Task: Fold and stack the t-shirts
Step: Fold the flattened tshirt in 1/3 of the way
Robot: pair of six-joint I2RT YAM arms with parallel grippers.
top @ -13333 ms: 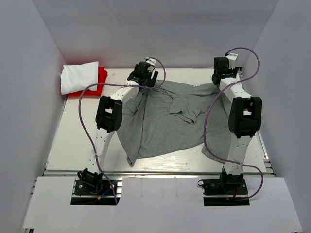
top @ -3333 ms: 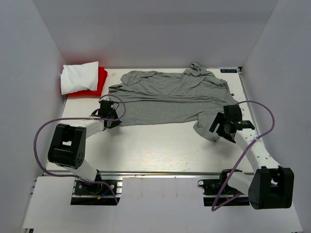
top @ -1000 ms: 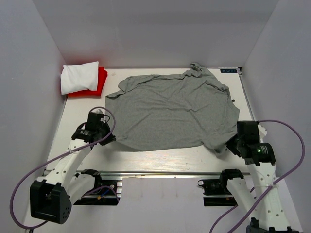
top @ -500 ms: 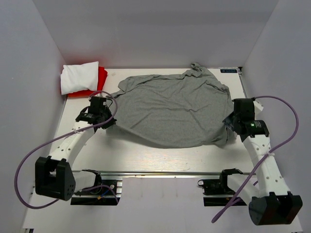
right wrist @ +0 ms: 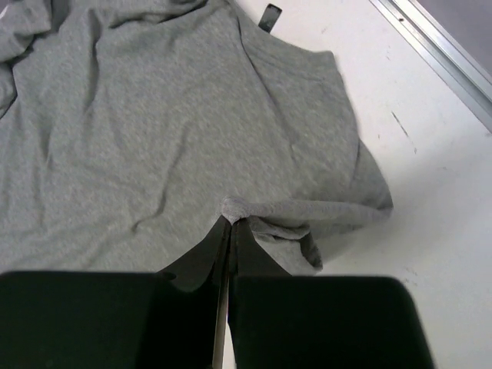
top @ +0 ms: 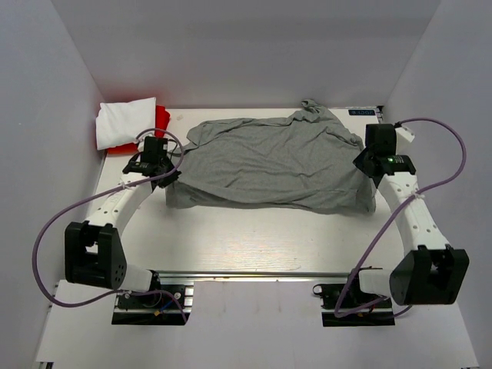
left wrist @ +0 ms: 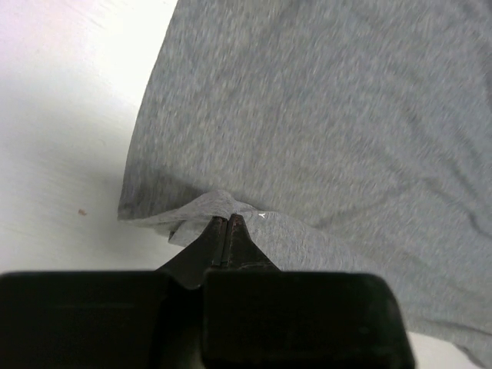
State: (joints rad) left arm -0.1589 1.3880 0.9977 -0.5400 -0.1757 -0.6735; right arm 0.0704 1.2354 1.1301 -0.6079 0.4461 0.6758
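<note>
Pinching the grey t-shirt [top: 269,163] at two spots, both grippers are clamped on cloth. The left gripper [left wrist: 227,223] has its two fingers pressed together on a small raised tuck of fabric at the shirt's left edge. In its wrist view the cloth spreads up and away from the fingertips, and a turned-under lip of hem lies just to their left, with bare table [top: 254,238] beyond. The right gripper [right wrist: 231,222] does the same on the opposite side — fingers closed on a little peak of fabric. There the body of the shirt runs away above them, and a doubled flap of hem lies just to their right on the white surface.

From above, the grey shirt lies spread across the far half of the table, between the two grippers. Its near edge looks doubled over in a long, thick line running from one gripper to the other. A bunched bit of cloth stands up at the far right corner.

Counted, there are three t-shirts — one grey, one white [top: 125,123], one red [top: 161,127]. The white one sits folded on top of the red one in the far left corner. That pair is near the left gripper and apart from the grey shirt. There are two grippers, each with two fingers, and each holds the grey shirt.
</note>
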